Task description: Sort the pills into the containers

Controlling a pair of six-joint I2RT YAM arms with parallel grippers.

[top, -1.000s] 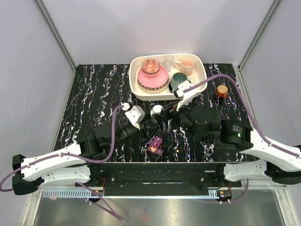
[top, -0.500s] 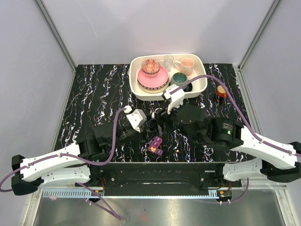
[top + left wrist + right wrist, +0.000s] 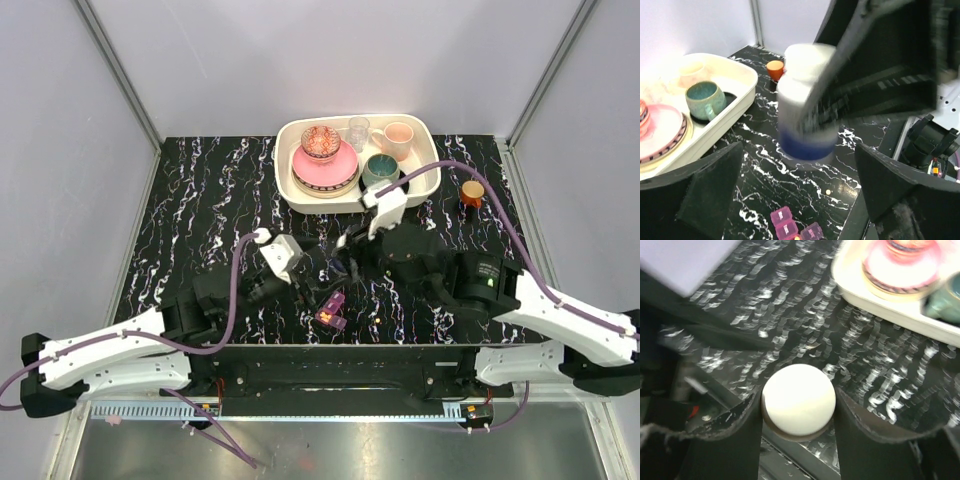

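Observation:
A white bottle point(image 3: 805, 100) with a blue band is held in the air above the black marbled table, blurred in the left wrist view. My right gripper point(image 3: 798, 406) is shut on its white body from the side, one finger on each side. The left gripper point(image 3: 799, 167) is open wide just in front of the bottle, its fingers point(image 3: 710, 185) clear of it. The magenta pill box point(image 3: 331, 312) lies near the front edge with orange pills point(image 3: 325, 318) in an open compartment. One loose pill point(image 3: 828, 191) lies on the table to the right of the pill box point(image 3: 790, 230).
A cream tray point(image 3: 428, 182) of crockery fills the back centre; a teal mug point(image 3: 705, 97) sits in it. A small brown jar with an orange lid point(image 3: 472, 192) stands right of the tray. Both arms crowd the middle of the table.
The left gripper has opened and let go of the bottle. The right gripper has come to the side of the bottle and closed on its body.

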